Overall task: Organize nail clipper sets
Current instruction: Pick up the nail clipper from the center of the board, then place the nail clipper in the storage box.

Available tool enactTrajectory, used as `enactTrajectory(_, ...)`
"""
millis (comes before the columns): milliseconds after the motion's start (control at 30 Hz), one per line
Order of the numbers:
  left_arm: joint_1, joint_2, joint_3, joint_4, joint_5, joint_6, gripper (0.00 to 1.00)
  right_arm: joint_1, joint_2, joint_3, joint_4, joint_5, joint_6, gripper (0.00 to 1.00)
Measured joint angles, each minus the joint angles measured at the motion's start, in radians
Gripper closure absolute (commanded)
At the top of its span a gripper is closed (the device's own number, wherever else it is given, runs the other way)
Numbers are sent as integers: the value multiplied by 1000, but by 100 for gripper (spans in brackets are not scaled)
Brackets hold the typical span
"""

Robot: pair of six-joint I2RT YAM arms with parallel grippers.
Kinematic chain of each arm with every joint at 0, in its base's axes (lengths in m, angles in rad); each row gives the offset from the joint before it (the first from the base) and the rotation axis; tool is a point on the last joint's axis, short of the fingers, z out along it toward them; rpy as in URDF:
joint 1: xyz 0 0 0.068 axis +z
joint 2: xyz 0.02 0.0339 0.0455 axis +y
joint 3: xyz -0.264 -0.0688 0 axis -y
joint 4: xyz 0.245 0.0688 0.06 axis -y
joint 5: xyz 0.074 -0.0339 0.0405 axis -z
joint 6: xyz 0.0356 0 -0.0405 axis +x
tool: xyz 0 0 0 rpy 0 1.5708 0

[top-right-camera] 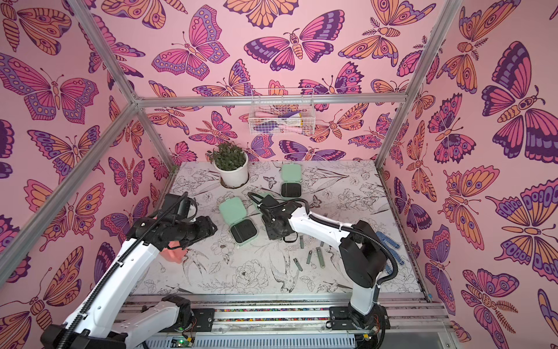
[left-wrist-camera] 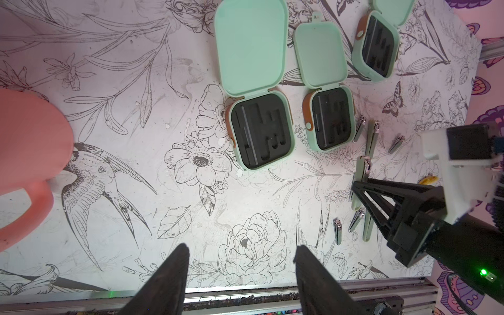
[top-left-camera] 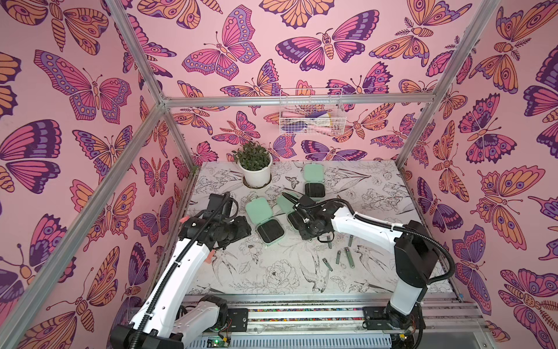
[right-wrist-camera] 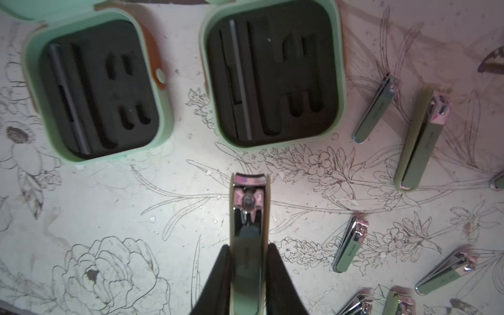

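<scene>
Clipper [right-wrist-camera: 248,218], long slim grey-green metal, clamped between right gripper [right-wrist-camera: 248,251] jaws, just short of open mint-green plastic case [right-wrist-camera: 272,146]. Align lengthwise with long black slot [right-wrist-camera: 268,109], lower level, release gently. Left gripper [left-wrist-camera: 241,246] half-open, empty.

A potted plant [top-left-camera: 254,165] stands on the floral table [top-left-camera: 241,281], a wire basket [top-left-camera: 311,116] hangs on the butterfly wall [top-left-camera: 211,99] above.

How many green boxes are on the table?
3, all open. The back case stands by the potted plant; the left case lies near the left arm; the middle case is partly hidden under the right arm.
</scene>
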Motion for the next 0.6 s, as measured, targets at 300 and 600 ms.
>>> enactTrajectory(300,103,16,-111,-12,23,-45,41,57,164,288,-51,-24,-90,95)
enactTrajectory(600,158,-19,-167,26,60,-45,41,103,402,514,-72,-36,-129,95)
